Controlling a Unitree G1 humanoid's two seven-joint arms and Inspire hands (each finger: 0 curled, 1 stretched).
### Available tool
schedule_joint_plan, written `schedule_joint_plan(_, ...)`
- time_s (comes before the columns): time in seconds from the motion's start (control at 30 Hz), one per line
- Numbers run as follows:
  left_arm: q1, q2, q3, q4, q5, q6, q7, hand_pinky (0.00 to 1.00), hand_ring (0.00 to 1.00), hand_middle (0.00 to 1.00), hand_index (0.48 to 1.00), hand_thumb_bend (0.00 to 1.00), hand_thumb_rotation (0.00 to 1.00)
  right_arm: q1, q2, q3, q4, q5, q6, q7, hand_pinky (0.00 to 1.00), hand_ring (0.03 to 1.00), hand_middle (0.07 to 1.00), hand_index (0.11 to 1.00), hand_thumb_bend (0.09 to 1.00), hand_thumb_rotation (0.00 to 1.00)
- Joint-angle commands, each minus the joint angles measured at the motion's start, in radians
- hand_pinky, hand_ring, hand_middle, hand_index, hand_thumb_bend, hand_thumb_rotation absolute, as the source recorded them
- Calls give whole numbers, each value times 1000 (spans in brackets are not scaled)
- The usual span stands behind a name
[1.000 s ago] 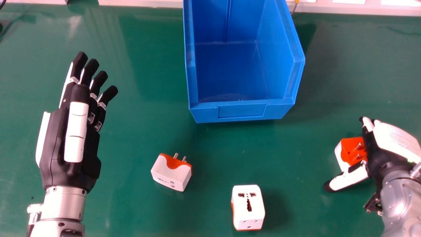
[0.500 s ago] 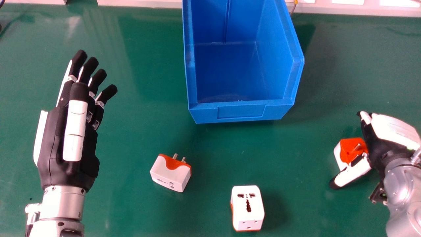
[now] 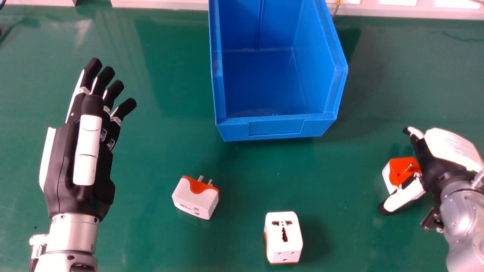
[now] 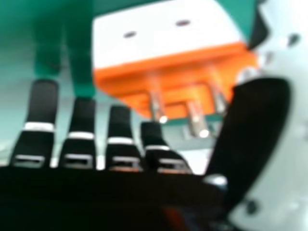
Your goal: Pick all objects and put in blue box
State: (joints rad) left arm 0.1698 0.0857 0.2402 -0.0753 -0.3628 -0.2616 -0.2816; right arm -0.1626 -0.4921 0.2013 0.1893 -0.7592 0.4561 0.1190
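Right hand [image 3: 435, 162] slightly leftward, 1 adapter [image 3: 401, 170] beside thumb

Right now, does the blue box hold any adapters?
No, the blue box is empty, its bare floor showing.

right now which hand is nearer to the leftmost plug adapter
Left. The left hand is to the left of the leftmost plug adapter; the right hand is much farther off to its right, beside another plug adapter.
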Motion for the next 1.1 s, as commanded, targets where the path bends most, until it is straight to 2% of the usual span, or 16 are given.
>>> schedule_joint_plan(0.0, -4, -3, -3, -25, -5, -3, 2, 876, 940, 954, 942, 829, 762, 20, 4, -1, 6, 14, 10, -2, 573, 752, 828, 893, 911, 102)
schedule_joint_plan(0.03, -4, -3, -3, -24, -6, -4, 0, 879, 941, 955, 943, 829, 762, 23, 6, -2, -2, 17, 9, -6, 527, 693, 753, 818, 835, 82)
schedule_joint_plan(0.13, -4, -3, -3, -25, -6, -1, 1, 879, 941, 955, 943, 829, 762, 41, 6, -2, -32, 16, 0, -34, 527, 693, 753, 818, 835, 82)
schedule_joint_plan(0.17, -6, -3, -2, -23, -6, -2, 1, 885, 945, 958, 946, 830, 762, 46, 8, -3, -39, 17, -3, -43, 498, 635, 706, 756, 771, 65)
schedule_joint_plan(0.23, -8, -2, -1, -18, -5, -3, 0, 885, 945, 958, 946, 830, 762, 56, 9, -3, -55, 15, -9, -59, 498, 635, 706, 756, 771, 65)
schedule_joint_plan(0.27, -9, -1, 0, -16, -12, -2, -6, 885, 945, 958, 946, 830, 762, 59, 11, -4, -63, 17, -10, -63, 498, 635, 706, 756, 771, 65)
schedule_joint_plan(0.3, -10, -1, 0, -14, -13, -4, -7, 885, 945, 958, 946, 830, 762, 61, 14, -4, -71, 17, -6, -66, 498, 635, 706, 756, 771, 65)
schedule_joint_plan(0.33, -10, 0, 0, -13, -10, -7, -8, 892, 949, 961, 949, 830, 763, 63, 16, -5, -77, 18, -8, -71, 480, 590, 666, 705, 720, 52)
schedule_joint_plan(0.43, -11, 0, -1, -14, -1, -8, -3, 892, 949, 961, 949, 830, 763, 63, 20, -4, -83, 16, -6, -76, 480, 590, 666, 705, 720, 52)
schedule_joint_plan(0.5, -12, -1, -1, -14, -6, -4, -3, 900, 954, 964, 954, 827, 765, 60, 25, -5, -83, 15, -4, -82, 466, 556, 633, 665, 679, 42)
schedule_joint_plan(0.6, -16, -2, 3, -5, -19, -6, -12, 900, 954, 964, 954, 827, 765, 65, 32, -12, -93, 21, -14, -97, 466, 556, 633, 665, 679, 42)
schedule_joint_plan(0.73, -21, -2, 4, 5, -16, -11, -9, 900, 953, 964, 954, 827, 765, 73, 38, -14, -104, 23, -23, -114, 454, 528, 608, 631, 647, 33)
schedule_joint_plan(0.87, -23, 1, 6, 16, -15, -22, -15, 902, 955, 965, 955, 826, 763, 82, 43, -17, -123, 24, -28, -124, 443, 504, 588, 606, 621, 26)
schedule_joint_plan(0.97, -22, 3, 5, 13, -12, -22, -15, 902, 955, 965, 955, 826, 763, 85, 42, -14, -134, 17, -23, -121, 443, 504, 588, 606, 621, 26)
schedule_joint_plan(1.0, -22, 3, 6, 13, -19, -20, -19, 902, 955, 965, 955, 826, 763, 87, 42, -13, -137, 13, -24, -128, 443, 504, 588, 606, 621, 26)
schedule_joint_plan(1.07, -24, 4, 8, 19, -22, -22, -24, 905, 956, 966, 956, 825, 763, 87, 45, -15, -137, 13, -30, -138, 435, 485, 573, 586, 600, 21)
